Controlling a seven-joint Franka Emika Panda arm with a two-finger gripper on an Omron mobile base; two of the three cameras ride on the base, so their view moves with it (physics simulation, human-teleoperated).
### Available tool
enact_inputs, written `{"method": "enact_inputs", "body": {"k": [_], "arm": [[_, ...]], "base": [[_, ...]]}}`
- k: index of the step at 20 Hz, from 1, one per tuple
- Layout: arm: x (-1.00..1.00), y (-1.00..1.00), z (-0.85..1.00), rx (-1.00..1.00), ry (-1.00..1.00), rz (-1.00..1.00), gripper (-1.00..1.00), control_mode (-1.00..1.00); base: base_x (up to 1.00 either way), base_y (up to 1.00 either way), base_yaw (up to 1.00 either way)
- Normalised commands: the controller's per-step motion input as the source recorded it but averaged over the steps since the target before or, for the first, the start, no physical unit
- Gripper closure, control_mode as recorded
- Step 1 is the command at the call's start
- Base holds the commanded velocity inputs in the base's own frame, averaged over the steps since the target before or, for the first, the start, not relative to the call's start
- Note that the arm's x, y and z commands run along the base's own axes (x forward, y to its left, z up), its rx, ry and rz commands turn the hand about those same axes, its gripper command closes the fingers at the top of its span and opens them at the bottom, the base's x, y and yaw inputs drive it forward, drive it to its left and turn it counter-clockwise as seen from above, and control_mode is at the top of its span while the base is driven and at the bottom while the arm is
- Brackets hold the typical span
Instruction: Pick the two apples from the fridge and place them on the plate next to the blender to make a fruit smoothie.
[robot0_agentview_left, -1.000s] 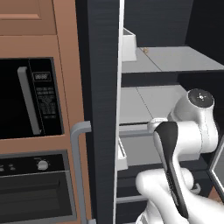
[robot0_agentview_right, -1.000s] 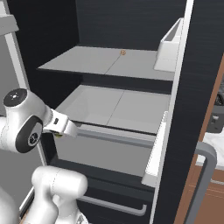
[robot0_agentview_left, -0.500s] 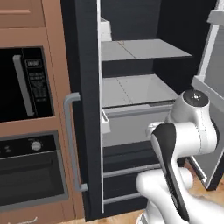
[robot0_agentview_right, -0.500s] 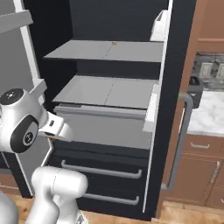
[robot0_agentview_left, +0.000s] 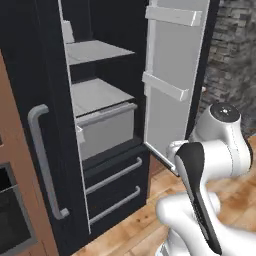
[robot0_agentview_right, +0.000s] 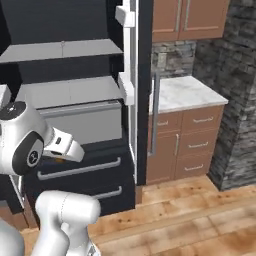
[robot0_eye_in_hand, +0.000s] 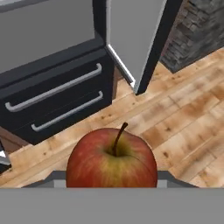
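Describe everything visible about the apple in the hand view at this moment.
The apple is round and glossy, red with a yellowish patch around the stem hollow, and a thin dark stem pointing up and slightly right. It sits stem-up at the bottom centre of the hand view, held at the gripper, above the wooden floor, in front of the fridge's dark lower drawers.

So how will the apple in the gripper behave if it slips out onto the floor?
The apple is round, so it would probably roll on the smooth wooden floor. Its skin looks glossy, so it may be a little slippery. It looks firm, yet a fall could bruise it.
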Motion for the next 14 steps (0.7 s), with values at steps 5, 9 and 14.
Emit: {"method": "enact_inputs", "body": {"k": [5,9,14], "arm": [[0.0,0.0,0.0,0.0,0.0,0.0,1.0,1.0],[0.0,0.0,0.0,0.0,0.0,0.0,1.0,1.0],[0.0,0.0,0.0,0.0,0.0,0.0,1.0,1.0]], "base": [[-0.54,0.35,-0.84],[-0.66,0.26,-0.87],[-0.82,0.11,-0.84]]}}
